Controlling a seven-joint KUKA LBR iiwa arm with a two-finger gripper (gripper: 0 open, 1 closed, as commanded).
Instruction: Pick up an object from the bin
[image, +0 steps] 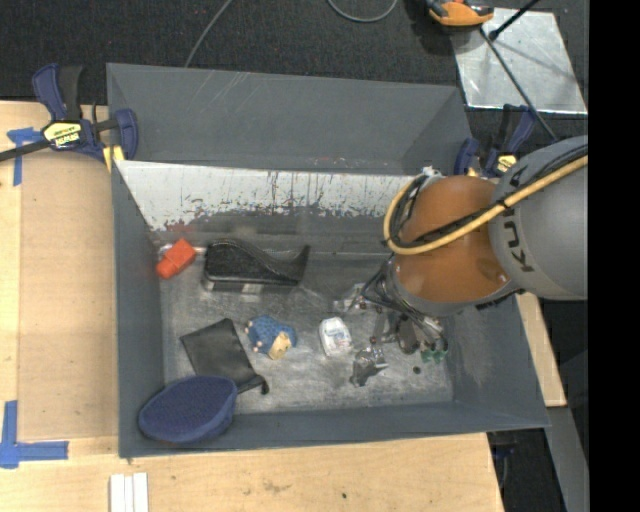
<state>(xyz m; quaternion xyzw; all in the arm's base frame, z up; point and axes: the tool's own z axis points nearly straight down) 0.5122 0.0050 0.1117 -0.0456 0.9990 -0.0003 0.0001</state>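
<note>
My fingers (388, 352) sit low in the right end of the grey bin (140, 300), can't tell if they're spread or pinched, just beside a small clear whitish lump (336, 336), with a blue-and-yellow toy (270, 338) further left.

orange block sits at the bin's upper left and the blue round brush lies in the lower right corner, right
Not quite. The camera view shows the blue round brush in the bin's lower left corner, not the lower right. The orange block does sit at the upper left.
</note>
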